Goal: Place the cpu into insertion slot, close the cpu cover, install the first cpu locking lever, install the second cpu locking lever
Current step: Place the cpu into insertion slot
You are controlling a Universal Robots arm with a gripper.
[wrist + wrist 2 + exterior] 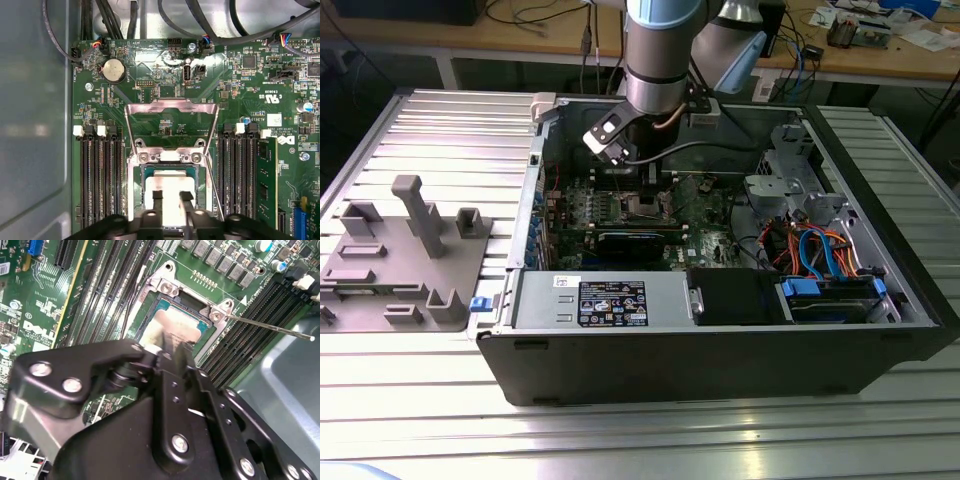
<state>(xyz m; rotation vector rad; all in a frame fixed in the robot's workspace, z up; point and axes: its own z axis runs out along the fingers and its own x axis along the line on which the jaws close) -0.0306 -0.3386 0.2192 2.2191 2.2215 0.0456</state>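
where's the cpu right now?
In both wrist views the cpu lies at the socket, between the two banks of memory slots, directly beneath the gripper; the cover stands open.

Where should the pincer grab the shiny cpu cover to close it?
On the cpu cover, probably the free crossbar, the edge farthest from its hinge beside the cpu. The cover is flipped open, so that thin flat bar looks free all round. Come from above and pinch across its thickness.
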